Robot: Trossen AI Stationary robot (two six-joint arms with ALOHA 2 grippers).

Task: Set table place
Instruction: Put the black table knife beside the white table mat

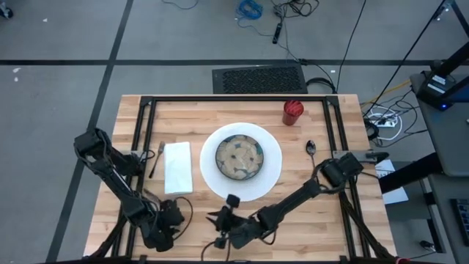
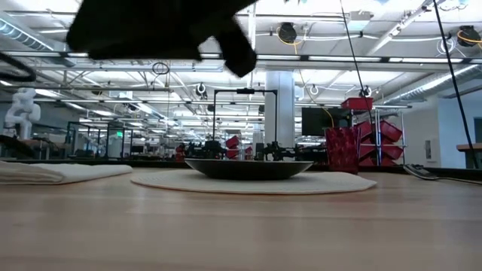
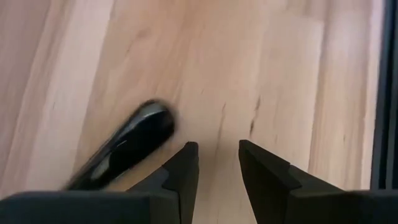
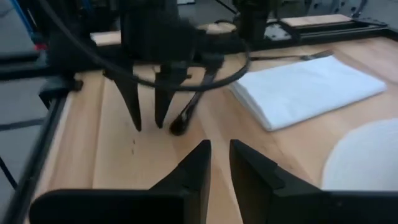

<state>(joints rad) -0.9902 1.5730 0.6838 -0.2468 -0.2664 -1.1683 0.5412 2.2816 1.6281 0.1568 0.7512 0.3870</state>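
Observation:
A dark, glossy utensil handle (image 3: 127,146) lies flat on the light wood table (image 1: 308,213) near its front edge; it also shows in the right wrist view (image 4: 186,115). My left gripper (image 3: 217,155) points down over the table just beside this handle, open, with nothing between its fingers; it also shows in the high view (image 1: 170,218) and the right wrist view (image 4: 148,118). I cannot tell whether a finger touches the handle. My right gripper (image 4: 219,152) is well above the front middle of the table (image 1: 223,218), aimed at the left gripper, slightly open and empty.
A patterned bowl (image 1: 239,158) sits on a white round plate (image 1: 272,172) at the table's middle. A folded white napkin (image 1: 178,167) and a fork (image 1: 156,158) lie to its left, a spoon (image 1: 311,150) to its right, and a red cup (image 1: 292,112) stands at the far right.

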